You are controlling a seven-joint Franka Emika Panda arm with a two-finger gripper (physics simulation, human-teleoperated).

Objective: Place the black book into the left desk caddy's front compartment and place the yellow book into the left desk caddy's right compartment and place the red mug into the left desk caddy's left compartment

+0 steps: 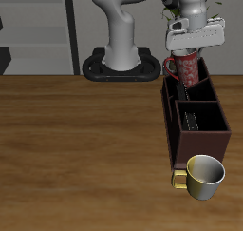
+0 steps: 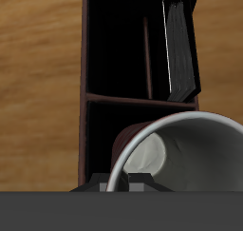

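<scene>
- Red mug (image 1: 183, 67) hangs tilted from the hand (image 1: 193, 35), just above the left desk caddy's (image 1: 211, 132) back end.
- Hand is pinching the mug at its rim.
- 1 black book (image 2: 180, 49) stands upright in a caddy cell.
- Mug looks rigid, glossy, likely slippery and chippable; a rim grip suits it, lowered gently.
- Cream-yellow mug (image 1: 202, 178) sits on the surface beside the caddy's front.

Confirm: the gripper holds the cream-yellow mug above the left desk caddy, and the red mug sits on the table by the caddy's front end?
Swapped. The exterior view shows the gripper holding the red mug above the left desk caddy; the cream-yellow mug is the one on the table by the caddy's front end.
</scene>
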